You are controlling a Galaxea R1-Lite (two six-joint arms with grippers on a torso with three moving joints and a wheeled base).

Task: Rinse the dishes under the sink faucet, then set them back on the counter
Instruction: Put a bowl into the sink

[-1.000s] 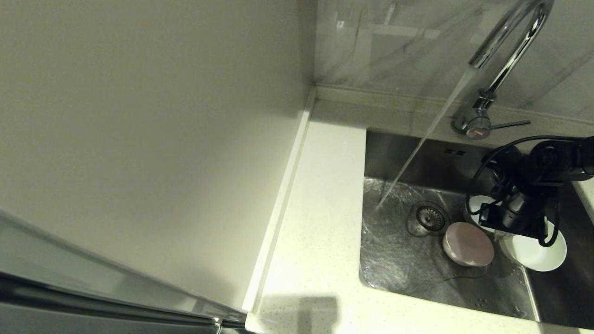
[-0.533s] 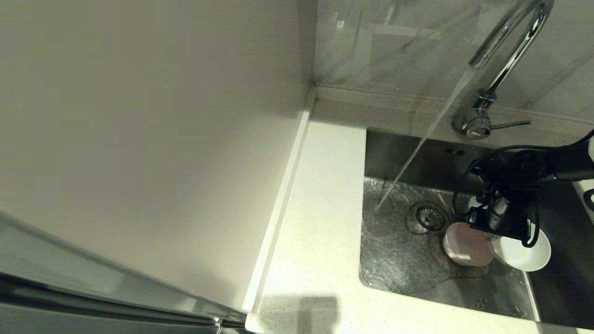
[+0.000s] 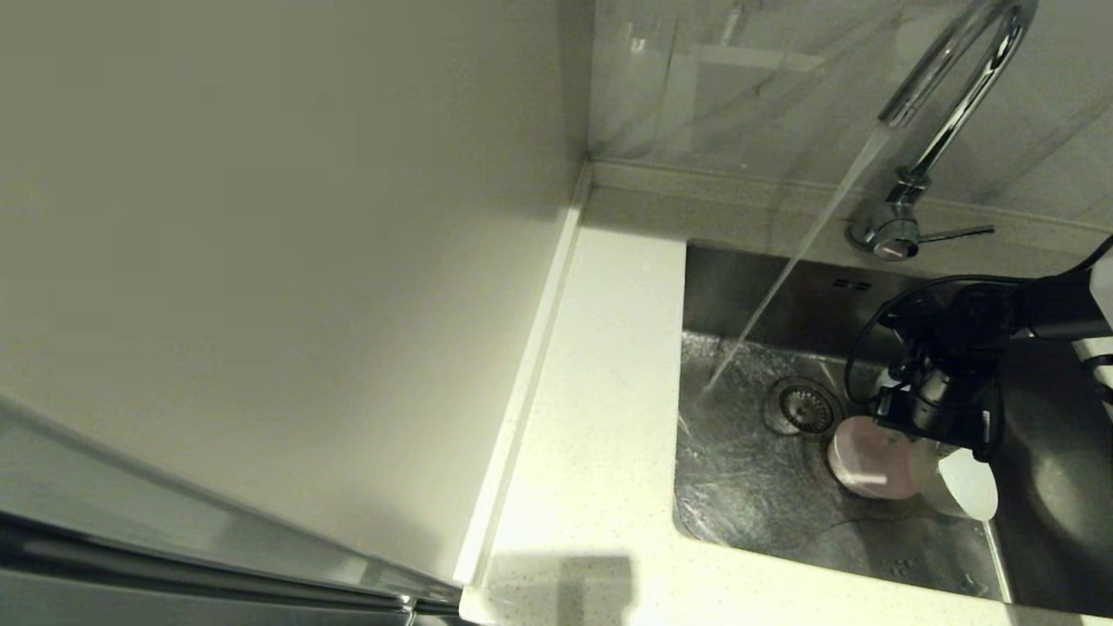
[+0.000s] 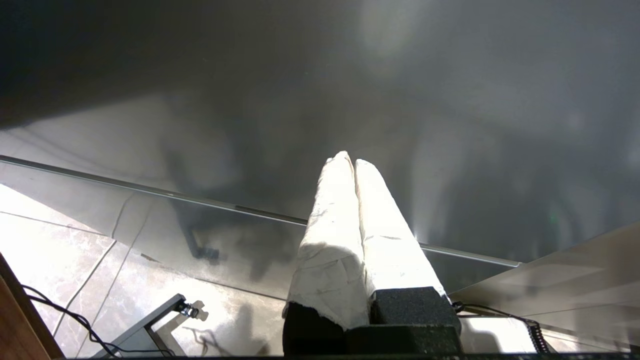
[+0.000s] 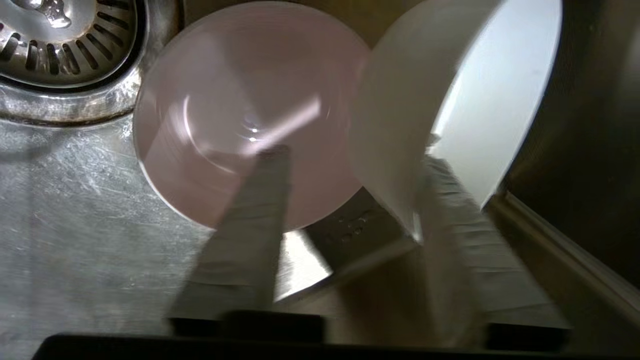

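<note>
Water runs from the chrome faucet (image 3: 948, 96) onto the floor of the steel sink (image 3: 748, 496), left of the drain strainer (image 3: 804, 407). The pink bowl (image 3: 861, 461) (image 5: 225, 100) sits upright beside the strainer. Against it, the white bowl (image 3: 961, 487) (image 5: 400, 100) is tipped up on its edge. My right gripper (image 3: 917, 448) (image 5: 352, 155) is open low over both; one finger hangs over the pink bowl and the other lies inside the white bowl's rim, its wall between them. The grey-blue bowl is hidden behind that gripper. My left gripper (image 4: 351, 160) is shut and empty, parked away from the sink.
The cream counter (image 3: 600, 417) runs along the sink's left and front edges. A beige wall panel (image 3: 278, 261) rises to its left. The faucet lever (image 3: 956, 233) points right, just behind the right arm.
The right gripper has shifted down toward the pink bowl. The white bowl has gone from being held in the right gripper to standing on its edge against the pink bowl.
</note>
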